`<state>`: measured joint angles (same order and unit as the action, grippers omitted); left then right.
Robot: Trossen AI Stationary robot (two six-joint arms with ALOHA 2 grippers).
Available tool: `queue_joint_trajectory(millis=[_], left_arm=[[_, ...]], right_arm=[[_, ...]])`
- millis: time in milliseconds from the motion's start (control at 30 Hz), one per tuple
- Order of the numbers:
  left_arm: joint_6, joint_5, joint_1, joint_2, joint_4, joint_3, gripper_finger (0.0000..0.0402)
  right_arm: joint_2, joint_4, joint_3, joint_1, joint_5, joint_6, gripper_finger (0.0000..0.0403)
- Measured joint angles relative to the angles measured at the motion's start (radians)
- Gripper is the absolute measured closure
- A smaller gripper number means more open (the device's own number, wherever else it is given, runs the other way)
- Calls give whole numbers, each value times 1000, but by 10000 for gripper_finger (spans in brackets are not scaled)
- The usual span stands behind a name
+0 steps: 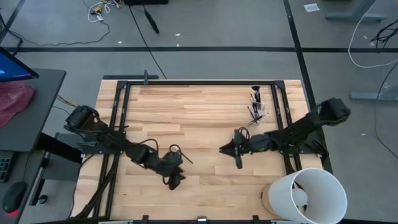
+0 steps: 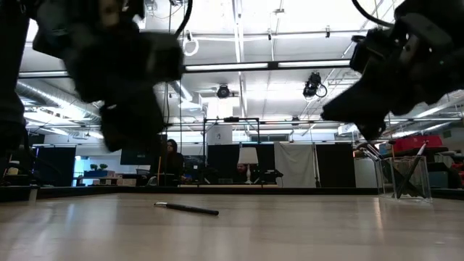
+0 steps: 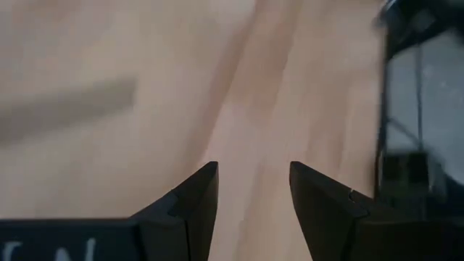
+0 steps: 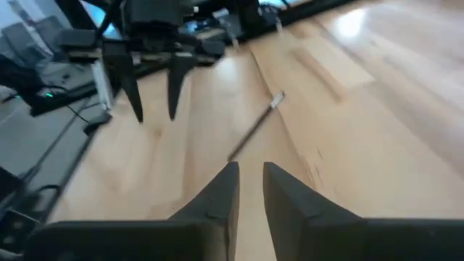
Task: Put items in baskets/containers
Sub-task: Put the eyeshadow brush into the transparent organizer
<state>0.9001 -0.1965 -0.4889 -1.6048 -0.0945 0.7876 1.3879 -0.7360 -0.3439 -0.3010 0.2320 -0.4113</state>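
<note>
Wooden tabletop [image 1: 199, 112] inside a black frame, seen from above. Left gripper [image 1: 175, 182] low over the front-middle planks, fingers [image 3: 196, 206] spread apart with only bare wood between them, holding nothing. Right gripper [image 1: 229, 149] near the middle, a little right of centre, pointing toward the left arm; fingers [image 4: 221, 199] set slightly apart with a narrow gap, nothing pinched.

One brush [image 1: 181, 154] flat on the tabletop between the two grippers, just beside the left arm's wrist, touched by neither. Same brush [image 4: 255, 127] in the right wrist view: thin dark handle with a pale end, lying slantwise ahead of the fingers, the left gripper [image 4: 154, 90] hanging above the wood beyond it. From the low view, brush [image 2: 186, 209] lying level on the planks, left of centre, both arms as dark blurred shapes overhead.

Clear cup [image 1: 257, 107] upright toward the far right part of the tabletop, well apart from the loose brush, with a bundle of brushes [image 1: 255, 96] standing in it, dark ends sticking out above the rim. Cup [image 2: 410, 177] at the right edge in the low view, handles leaning inside; exact count impossible to tell.

White bucket [image 1: 314, 196] at the front right corner, overhanging the edge.
</note>
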Motion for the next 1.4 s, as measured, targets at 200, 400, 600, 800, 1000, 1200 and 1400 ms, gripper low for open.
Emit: queue_joint_trajectory(millis=[200, 400, 600, 800, 1000, 1200, 1400], left_arm=[[343, 144, -41, -2, 398, 0, 228], [623, -286, -99, -6, 561, -13, 228], [764, -700, -130, -14, 486, -10, 228], [715, -722, -77, -26, 408, -9, 228], [683, -686, -16, -94, 289, -8, 228], [667, -673, 2, -167, 303, 30, 238], [668, -654, 6, -193, 428, 103, 270]], right_arm=[[215, -159, -3, -55, 140, -65, 344], [337, -226, -28, -102, 245, -124, 344], [397, -228, -93, -135, 250, -60, 344], [406, -228, -116, -136, 264, -4, 344], [406, -228, -117, -135, 288, 4, 344], [406, -222, -117, -136, 287, 2, 344], [406, -213, -117, -136, 285, 5, 344]])
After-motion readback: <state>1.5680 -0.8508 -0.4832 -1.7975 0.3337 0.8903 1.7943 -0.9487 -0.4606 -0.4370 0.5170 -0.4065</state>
